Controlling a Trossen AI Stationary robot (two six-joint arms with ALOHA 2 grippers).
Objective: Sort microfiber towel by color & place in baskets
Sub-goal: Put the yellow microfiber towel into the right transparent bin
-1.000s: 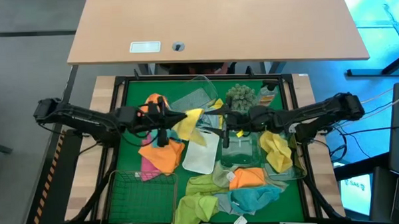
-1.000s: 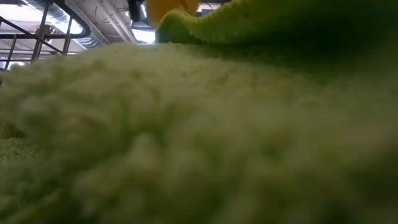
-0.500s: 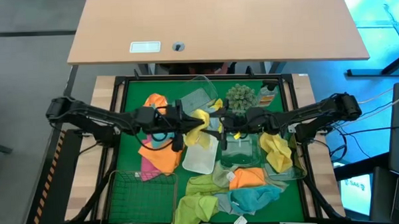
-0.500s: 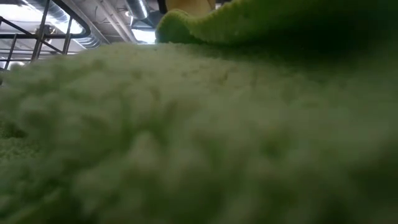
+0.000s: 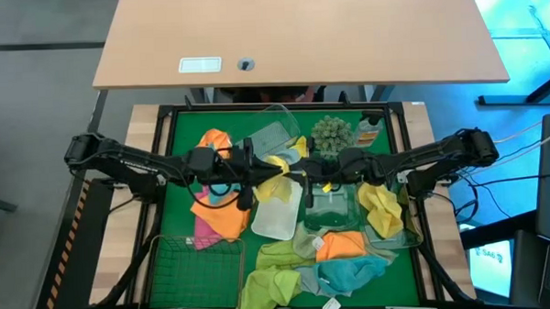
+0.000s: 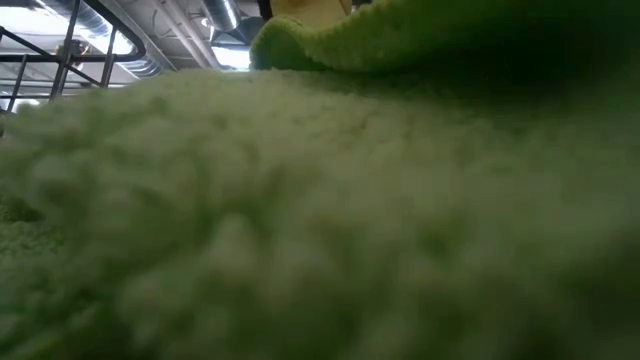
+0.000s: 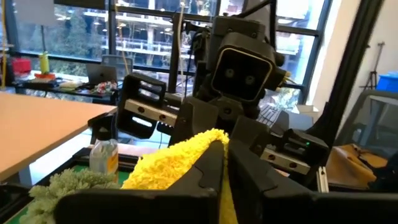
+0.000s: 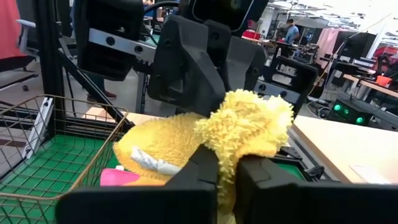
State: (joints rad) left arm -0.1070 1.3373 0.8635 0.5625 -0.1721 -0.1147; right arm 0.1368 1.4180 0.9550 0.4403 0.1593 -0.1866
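Observation:
A yellow microfiber towel (image 5: 278,175) hangs above the middle of the green table between my two grippers. My left gripper (image 5: 260,169) comes in from the left and is shut on the towel (image 7: 177,163). My right gripper (image 5: 305,174) faces it from the right and is shut on the same towel (image 8: 249,127). Below them stand a white tray (image 5: 275,219) and a clear tub (image 5: 332,208). Orange (image 5: 227,211), pink (image 5: 204,232), lime green (image 5: 270,283) and teal (image 5: 348,276) towels lie on the mat. My left gripper pinches a bunched edge of the yellow towel (image 7: 208,152) between its two fingers, which reach in level from the table's left. The towel is lifted clear of the table. My right gripper pinches the towel's fluffy bunched end (image 8: 236,149) between its two fingers, level from the table's right, with the cloth bulging above the fingertips.
A dark wire basket (image 5: 196,267) stands at the near left. A clear tub with a yellow towel (image 5: 382,210) is at the right, and another tub (image 5: 270,136) is at the back. A spiky plant (image 5: 329,132) and a small bottle (image 5: 370,128) stand at the back, just right of centre. A lime towel (image 6: 320,220) fills the low view.
My left gripper has carried the yellow towel toward the table's right, up to my right gripper, then stopped. My right gripper has stayed in place and shut on the towel's free end, so the cloth is now bunched between both.

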